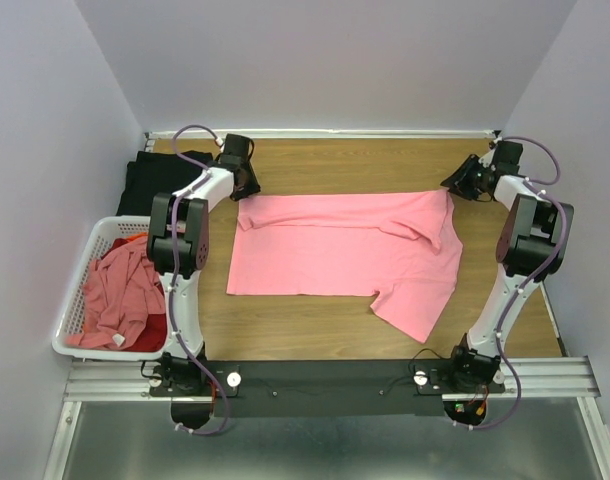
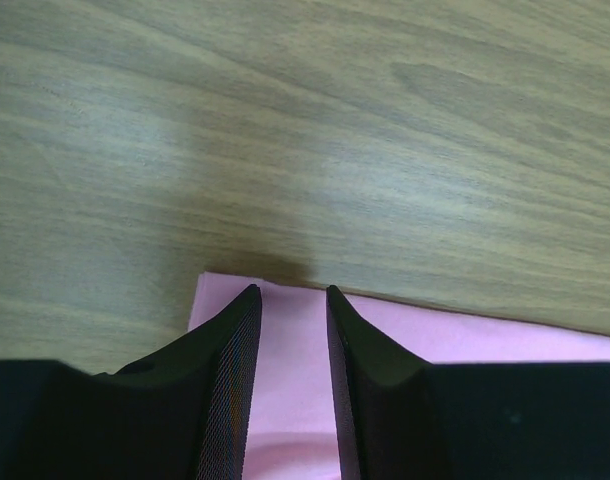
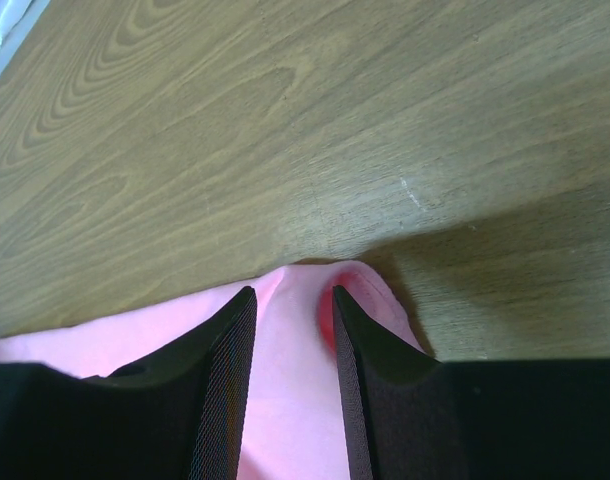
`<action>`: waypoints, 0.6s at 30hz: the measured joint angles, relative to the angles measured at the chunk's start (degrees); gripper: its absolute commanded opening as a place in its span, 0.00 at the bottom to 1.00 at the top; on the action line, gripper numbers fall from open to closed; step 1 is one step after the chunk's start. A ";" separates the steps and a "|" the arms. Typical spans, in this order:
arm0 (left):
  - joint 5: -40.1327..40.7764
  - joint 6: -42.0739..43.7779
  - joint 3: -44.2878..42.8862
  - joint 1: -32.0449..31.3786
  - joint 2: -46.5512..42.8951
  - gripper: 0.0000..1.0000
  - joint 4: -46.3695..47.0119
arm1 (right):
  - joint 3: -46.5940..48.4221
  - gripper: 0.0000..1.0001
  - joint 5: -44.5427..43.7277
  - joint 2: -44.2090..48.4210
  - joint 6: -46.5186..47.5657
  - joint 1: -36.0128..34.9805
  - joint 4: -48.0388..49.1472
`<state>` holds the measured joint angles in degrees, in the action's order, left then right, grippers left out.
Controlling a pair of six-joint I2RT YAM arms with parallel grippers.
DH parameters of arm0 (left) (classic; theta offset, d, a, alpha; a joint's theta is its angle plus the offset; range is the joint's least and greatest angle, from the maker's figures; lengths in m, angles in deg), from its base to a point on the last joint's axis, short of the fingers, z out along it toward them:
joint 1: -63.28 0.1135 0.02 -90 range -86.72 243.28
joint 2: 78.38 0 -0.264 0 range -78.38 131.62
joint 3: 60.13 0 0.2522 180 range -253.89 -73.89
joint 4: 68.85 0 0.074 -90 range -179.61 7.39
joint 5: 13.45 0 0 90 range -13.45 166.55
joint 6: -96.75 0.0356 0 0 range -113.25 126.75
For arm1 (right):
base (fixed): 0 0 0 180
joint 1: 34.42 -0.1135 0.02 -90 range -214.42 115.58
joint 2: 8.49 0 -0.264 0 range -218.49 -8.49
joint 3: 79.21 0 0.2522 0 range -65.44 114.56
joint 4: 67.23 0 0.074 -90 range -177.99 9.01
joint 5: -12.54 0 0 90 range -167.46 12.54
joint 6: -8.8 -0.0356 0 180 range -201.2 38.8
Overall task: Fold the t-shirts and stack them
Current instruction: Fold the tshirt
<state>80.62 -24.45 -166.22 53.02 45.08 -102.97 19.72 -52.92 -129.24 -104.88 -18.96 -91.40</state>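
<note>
A salmon-pink cloth t-shirt [image 1: 335,250] lay spread across the middle of the pale wooden desk [image 1: 335,165]. Its body was flat, and one sleeve trailed toward the near right. It seemed to have been laid open so that its far edge could be taken at both ends at once.

The left gripper [image 2: 290,292] sat at the shirt's far-left corner and the right gripper [image 3: 293,290] at its far-right corner, both close to the desk's far edge. Each pair of jaws stood narrow, with pink cloth filling the gap. At the right the fabric rose in a small ruck against one finger, but the jaws stood apart, not pinching it. At the left the cloth looked flatter, and those jaws too were parted over it, not holding it. Taking matching corners would probably serve to lift or drag the edge evenly for the first fold.

A white slatted plastic basket [image 1: 75,300] at the desk's left edge held a heap of pink and red shirts [image 1: 120,290], too tangled to count. A black garment [image 1: 145,180] lay in the far-left corner, partly behind the left arm, and whether it was folded could not be made out.

The black finger bodies cut off the lower part of both wrist views. From above, the gripper housings hid the contact points. The t-shirt's neckline did not show, and its far sleeve appeared crumpled inward.
</note>
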 measured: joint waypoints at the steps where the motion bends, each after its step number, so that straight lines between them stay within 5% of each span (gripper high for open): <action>1: 0.26 -0.11 0.00 0.00 0.00 0.43 -0.46 | 0.00 0.44 0.00 0.00 0.04 0.00 0.00; 7: 1.92 -0.55 2.54 -0.04 -2.38 0.51 -0.57 | -0.04 0.44 0.24 0.00 0.17 0.00 0.02; 18: 3.82 -0.11 5.05 -1.25 -7.13 0.49 -0.44 | -0.15 0.43 1.55 -1.22 -0.17 -0.02 0.09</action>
<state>84.45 -24.56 -161.17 51.77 37.96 -103.41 19.57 -51.37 -130.47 -105.06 -18.98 -91.31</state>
